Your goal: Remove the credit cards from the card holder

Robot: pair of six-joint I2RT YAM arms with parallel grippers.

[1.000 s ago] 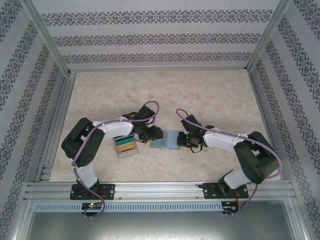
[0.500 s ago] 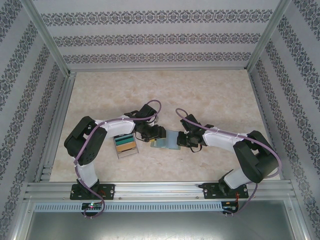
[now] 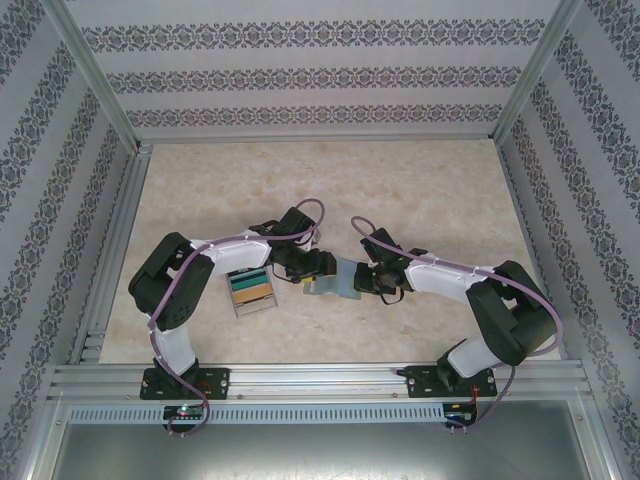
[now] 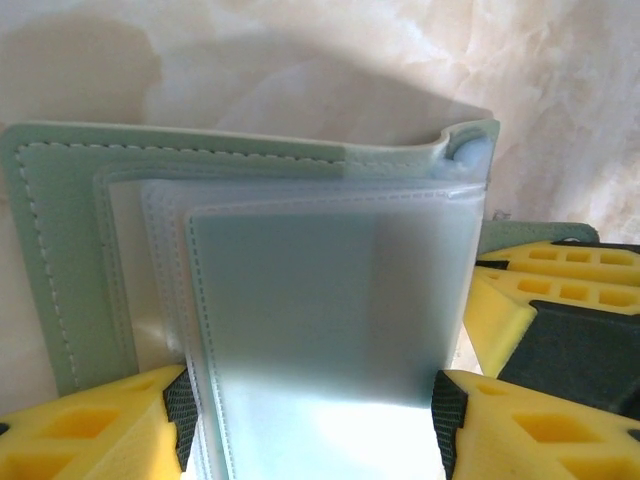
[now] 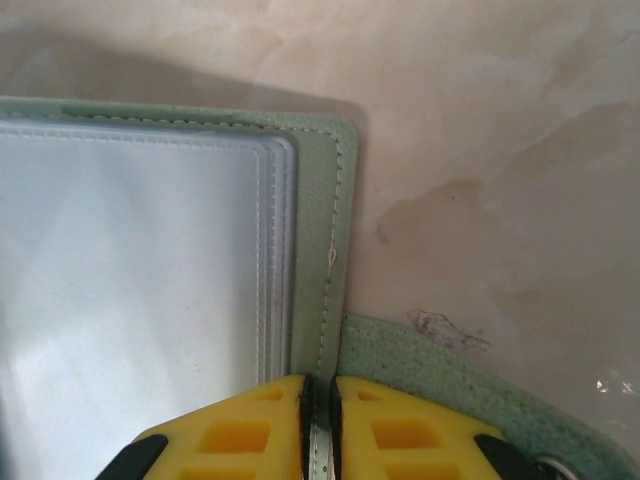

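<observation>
Beige marbled table (image 3: 400, 190), patterned walls (image 3: 300, 75) | left claw (image 4: 310, 410) apart | right claw (image 5: 320, 415) clamped on card holder (image 5: 322, 210)

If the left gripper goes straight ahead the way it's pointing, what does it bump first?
Most likely the card holder: its clear pockets lie between the open fingers of the left gripper, though depth is hard to judge.

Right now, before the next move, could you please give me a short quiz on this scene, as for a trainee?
1. True or false: the right gripper is shut on the edge of the card holder's green cover.
2. In the top view, the tray of coloured cards lies: A) left of the card holder; B) right of it; C) against the far wall.
3. What lies between the left gripper's fingers?
Key: 1 true; 2 A; 3 the card holder's clear sleeves.
</observation>
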